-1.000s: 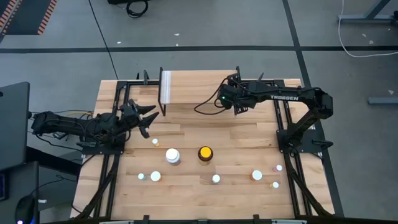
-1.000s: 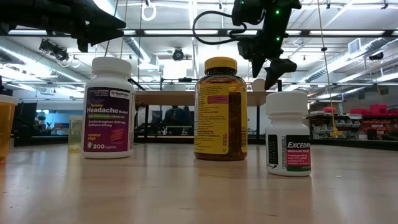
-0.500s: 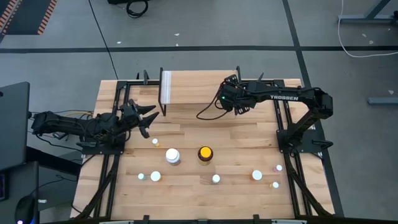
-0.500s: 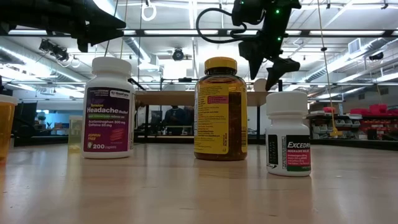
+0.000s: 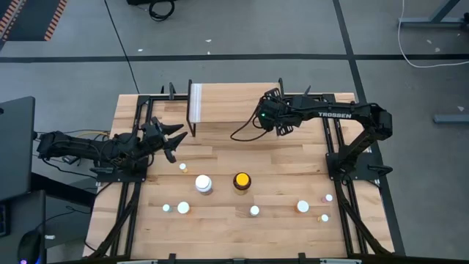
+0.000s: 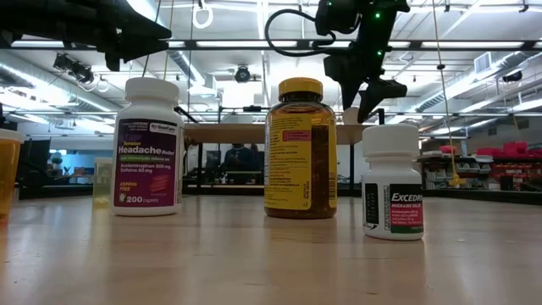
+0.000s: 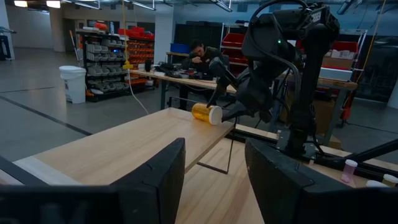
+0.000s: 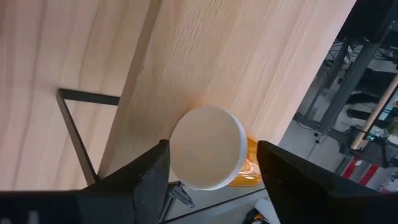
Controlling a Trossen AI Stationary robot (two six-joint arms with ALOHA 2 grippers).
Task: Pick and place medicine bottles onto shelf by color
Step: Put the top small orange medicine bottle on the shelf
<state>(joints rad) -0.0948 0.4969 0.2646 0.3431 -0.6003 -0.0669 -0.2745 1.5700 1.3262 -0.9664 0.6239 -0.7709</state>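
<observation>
On shelf [image 7: 143, 140], orange bottle [image 7: 205, 114], right pincer [image 7: 219, 107]

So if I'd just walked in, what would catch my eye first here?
Probably the right gripper reaching over the far end of the raised shelf, where an orange bottle with a white cap lies on its side between its open fingers. Next, the big amber bottle with the yellow cap, standing mid-table beside the large white headache bottle. The left gripper waits by the table's left edge.
</observation>
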